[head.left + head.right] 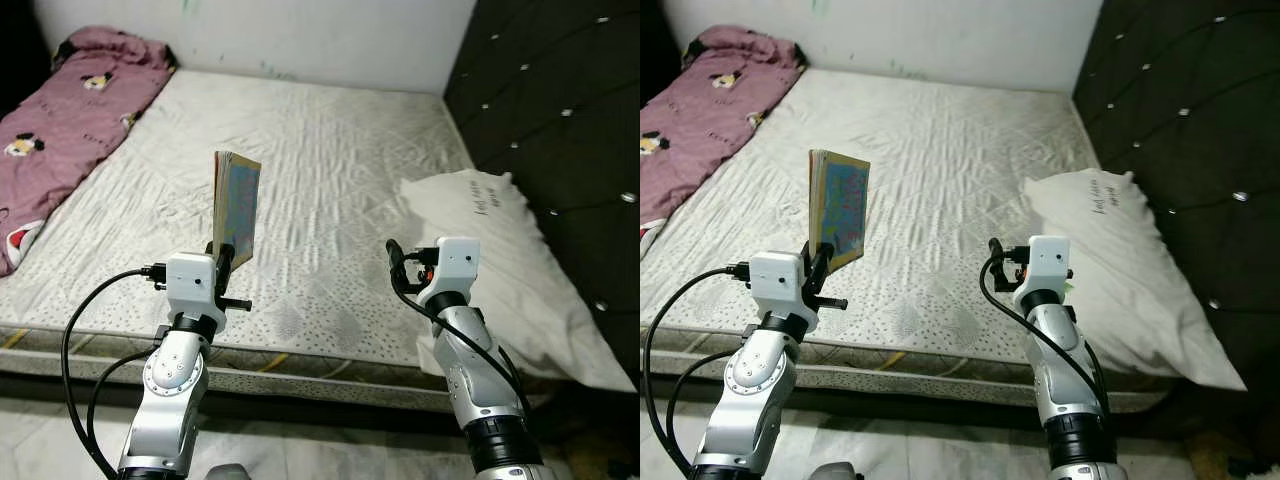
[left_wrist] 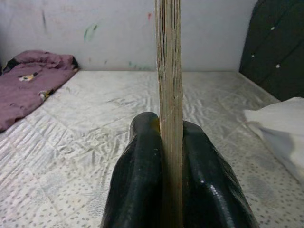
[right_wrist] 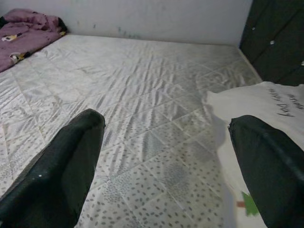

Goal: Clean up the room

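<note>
Your left gripper [image 2: 171,142] clamps a thin book [image 2: 170,85] edge-on and upright between two black fingers [image 2: 140,175], above a quilted white mattress [image 2: 95,142]; a purple blanket [image 2: 28,85] lies near the far wall, a white pillow [image 2: 280,128] opposite.

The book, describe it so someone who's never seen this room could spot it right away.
Start at the bare white mattress. At its near edge the left gripper holds a thin book upright, clear of the bed. Its bright blue cover stands out there.
</note>
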Controlling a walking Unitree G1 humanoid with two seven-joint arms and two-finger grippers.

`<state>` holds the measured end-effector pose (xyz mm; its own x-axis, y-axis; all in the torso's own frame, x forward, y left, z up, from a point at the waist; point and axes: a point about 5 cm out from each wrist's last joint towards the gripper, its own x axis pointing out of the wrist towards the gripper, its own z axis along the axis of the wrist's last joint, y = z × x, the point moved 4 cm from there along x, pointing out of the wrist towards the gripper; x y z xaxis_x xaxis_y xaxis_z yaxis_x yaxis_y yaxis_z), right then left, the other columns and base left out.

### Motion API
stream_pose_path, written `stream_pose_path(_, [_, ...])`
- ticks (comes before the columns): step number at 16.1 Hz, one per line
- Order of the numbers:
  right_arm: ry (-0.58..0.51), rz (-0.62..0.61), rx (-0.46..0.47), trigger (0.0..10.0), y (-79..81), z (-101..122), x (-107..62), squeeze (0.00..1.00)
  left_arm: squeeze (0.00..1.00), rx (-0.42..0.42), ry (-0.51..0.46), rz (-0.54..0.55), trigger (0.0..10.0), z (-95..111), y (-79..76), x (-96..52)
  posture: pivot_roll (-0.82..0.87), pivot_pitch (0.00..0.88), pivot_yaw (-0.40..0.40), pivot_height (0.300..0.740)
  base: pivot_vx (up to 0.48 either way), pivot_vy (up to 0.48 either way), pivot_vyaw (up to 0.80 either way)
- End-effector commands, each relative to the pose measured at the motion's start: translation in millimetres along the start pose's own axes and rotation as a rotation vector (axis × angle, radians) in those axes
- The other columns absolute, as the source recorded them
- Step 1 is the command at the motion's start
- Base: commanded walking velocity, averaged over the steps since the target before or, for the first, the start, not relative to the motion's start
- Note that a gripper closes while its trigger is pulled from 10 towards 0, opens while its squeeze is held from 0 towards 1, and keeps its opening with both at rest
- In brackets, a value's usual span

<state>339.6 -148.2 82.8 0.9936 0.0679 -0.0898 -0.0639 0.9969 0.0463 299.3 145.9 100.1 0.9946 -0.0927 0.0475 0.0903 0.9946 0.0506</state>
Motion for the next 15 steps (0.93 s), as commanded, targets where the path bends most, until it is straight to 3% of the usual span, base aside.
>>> stream_pose_path(1, [-0.003, -0.001, -0.008, 10.0, -0.9, 1.7, 0.9, 0.00, 0.00, 0.002, -0.053, -0.009, 10.0, 12.1, -0.1, 3.0, 0.05, 0.000, -0.054, 0.740, 0.360, 0.000, 0.00])
stream_pose_path(9, [-0.004, -0.001, -0.008, 10.0, -0.7, 1.9, 1.9, 0.00, 0.00, 0.004, -0.052, -0.008, 10.0, 11.8, -0.1, 3.8, 0.06, 0.000, -0.055, 0.740, 0.358, 0.000, 0.00])
stream_pose_path(15, [-0.003, -0.004, -0.006, 10.0, -1.9, 1.4, 1.6, 0.00, 0.00, 0.017, -0.029, 0.007, 10.0, 7.3, 0.6, 4.7, 0.06, 0.000, -0.057, 0.740, 0.000, 0.000, 0.00])
